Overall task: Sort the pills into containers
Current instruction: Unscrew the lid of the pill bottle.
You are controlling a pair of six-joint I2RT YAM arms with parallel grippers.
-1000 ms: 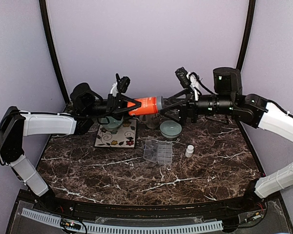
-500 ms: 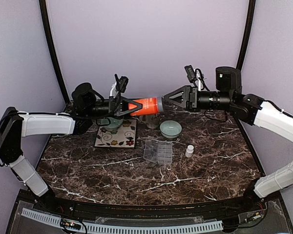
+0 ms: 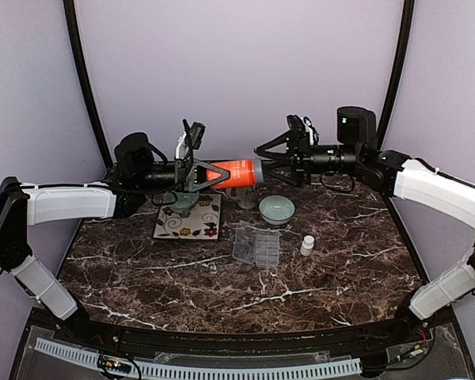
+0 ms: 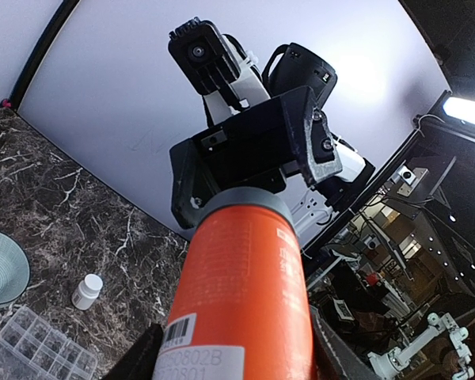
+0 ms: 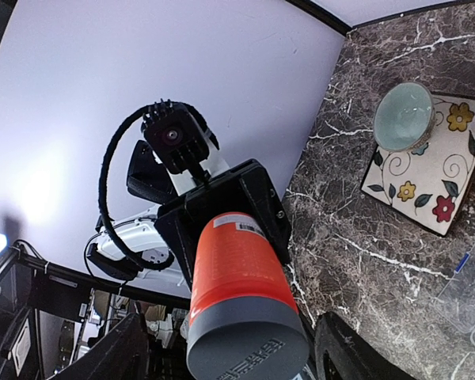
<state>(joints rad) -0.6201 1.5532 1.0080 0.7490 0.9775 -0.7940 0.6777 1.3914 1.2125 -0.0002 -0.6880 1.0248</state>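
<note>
My left gripper (image 3: 202, 174) is shut on an orange bottle (image 3: 233, 171) and holds it level above the table's back, grey cap (image 3: 256, 168) pointing right. The left wrist view shows the bottle (image 4: 245, 293) between that gripper's (image 4: 237, 352) fingers. My right gripper (image 3: 259, 162) is open, its fingers on either side of the cap (image 5: 249, 348) with a gap on each side. The clear pill box (image 3: 256, 245) lies on the table below, lid open. No pills show in any view.
A small white bottle (image 3: 307, 245) stands right of the pill box. One pale green bowl (image 3: 276, 209) sits behind the box; another (image 3: 180, 202) sits on a floral tile (image 3: 188, 222) at the back left. The purple back wall is close behind both arms.
My right gripper turned and moved left, so its open fingers now straddle the bottle's cap. My left gripper still holds the bottle in nearly the same place.
</note>
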